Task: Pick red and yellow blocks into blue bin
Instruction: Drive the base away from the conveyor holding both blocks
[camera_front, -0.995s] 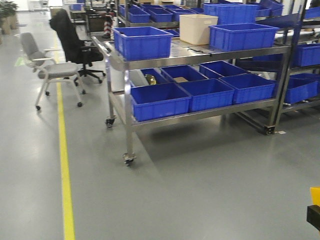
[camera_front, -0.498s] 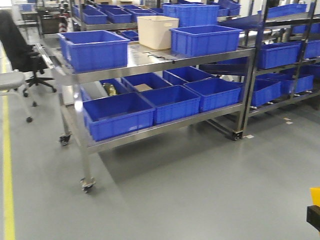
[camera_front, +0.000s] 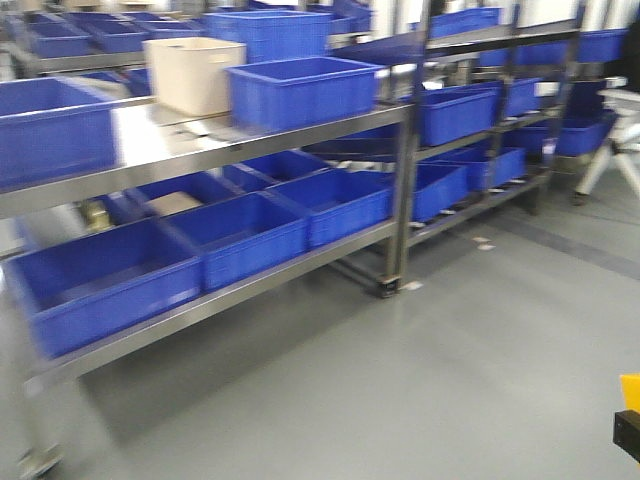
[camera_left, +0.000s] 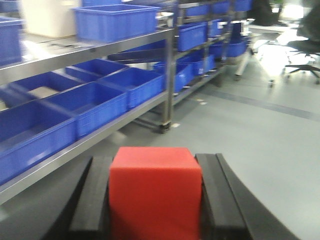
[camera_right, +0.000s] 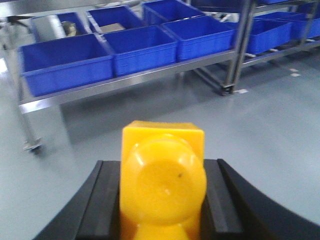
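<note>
Between the black pads (camera_left: 92, 200) of the left gripper (camera_left: 155, 170) sits the red cube (camera_left: 155, 195), clamped firm; the right gripper (camera_right: 162, 170) likewise pinches the yellow studded brick (camera_right: 162, 185). Both appear mid-carry. The next move calls for turning further right, away from the steel rack (camera_front: 250, 150).

Your front view has swung right. The stainless-steel shelf surface (camera_front: 150, 128) now runs off the frame's left edge, and the cream rectangular plastic box (camera_front: 195, 75) sits upper left. A white furniture frame (camera_front: 622, 110) has entered at the right edge. Both chairs and the yellow floor line have left the frame.
</note>
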